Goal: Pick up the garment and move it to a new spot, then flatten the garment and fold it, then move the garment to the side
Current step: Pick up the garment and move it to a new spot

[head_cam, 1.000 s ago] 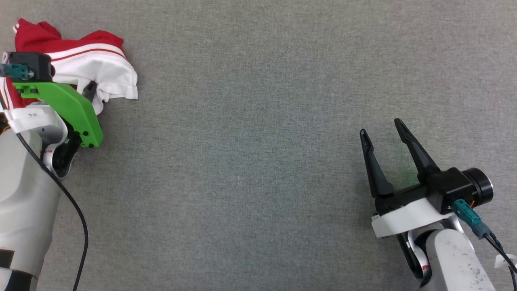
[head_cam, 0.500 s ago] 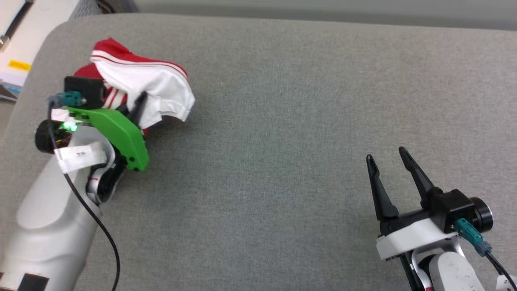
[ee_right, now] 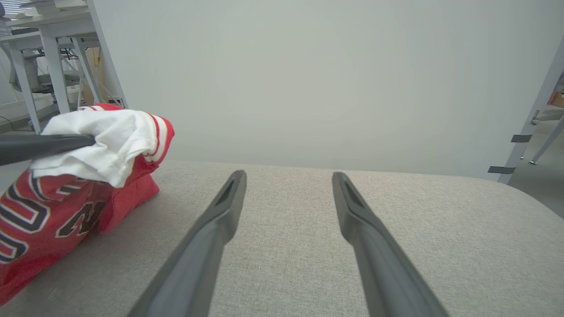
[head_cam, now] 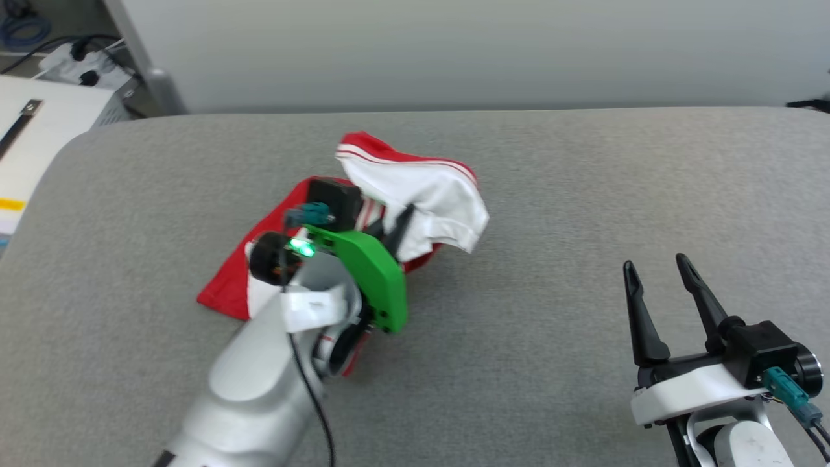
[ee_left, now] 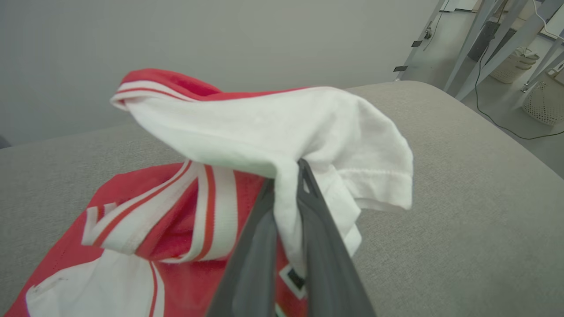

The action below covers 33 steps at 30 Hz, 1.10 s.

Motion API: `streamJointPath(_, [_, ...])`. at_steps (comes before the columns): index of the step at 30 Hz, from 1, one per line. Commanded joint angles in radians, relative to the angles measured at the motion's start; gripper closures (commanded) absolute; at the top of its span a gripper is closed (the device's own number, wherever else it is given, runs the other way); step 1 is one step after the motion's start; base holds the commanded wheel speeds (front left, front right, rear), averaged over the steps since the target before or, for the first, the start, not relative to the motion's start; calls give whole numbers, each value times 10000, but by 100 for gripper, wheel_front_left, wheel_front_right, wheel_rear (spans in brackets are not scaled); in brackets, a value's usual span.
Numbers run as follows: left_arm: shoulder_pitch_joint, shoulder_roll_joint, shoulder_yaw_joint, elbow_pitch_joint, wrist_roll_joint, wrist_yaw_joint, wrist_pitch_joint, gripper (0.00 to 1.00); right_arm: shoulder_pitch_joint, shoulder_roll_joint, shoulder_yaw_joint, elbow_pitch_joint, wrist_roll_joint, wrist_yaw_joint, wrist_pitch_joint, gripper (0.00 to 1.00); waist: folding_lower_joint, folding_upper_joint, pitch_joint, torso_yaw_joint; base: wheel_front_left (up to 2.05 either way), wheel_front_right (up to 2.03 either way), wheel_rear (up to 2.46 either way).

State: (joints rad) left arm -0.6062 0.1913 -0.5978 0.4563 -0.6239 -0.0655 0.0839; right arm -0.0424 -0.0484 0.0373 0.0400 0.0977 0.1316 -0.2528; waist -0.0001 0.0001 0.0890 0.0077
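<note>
The garment, a red jersey with white sleeves and striped trim, hangs bunched over the grey surface left of centre. My left gripper is shut on a fold of its white sleeve, and the red body trails down to the surface behind the wrist. In the left wrist view the fingers pinch white cloth of the garment between them. My right gripper stands open at the lower right, apart from the cloth. In the right wrist view its gripper is open, and the garment with black lettering shows at the left.
The grey padded table spreads wide to the right and front. A pale wall stands behind its far edge. A white cabinet with cables sits past the left corner. Metal table legs and baskets stand on the floor to the right.
The head camera has tilted up and swung, bringing the table's far edge and wall into view. My left gripper keeps its hold on the sleeve; more of the red body now shows.
</note>
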Motion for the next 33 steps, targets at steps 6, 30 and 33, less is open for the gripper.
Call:
streamJointPath(6, [-319, -1166, -573, 1262, 248, 298, -699, 100, 32, -19, -363, -184, 33, -9, -90, 0, 1, -1, -36, -1561, 0, 0, 0])
streamJointPath(30, [-811, -1409, -4484, 2409, -1998, 1019, -2462, 0, 55, -18, -844, -244, 117, -9, -90, 0, 1, -1, -231, -890, 0, 0, 0])
streamJointPath(33, [-1031, -1400, -4241, 2631, -2053, 1121, -2942, 0, 175, -18, -951, -277, 11, -9, -90, 0, 1, -1, -439, -370, 0, 0, 0])
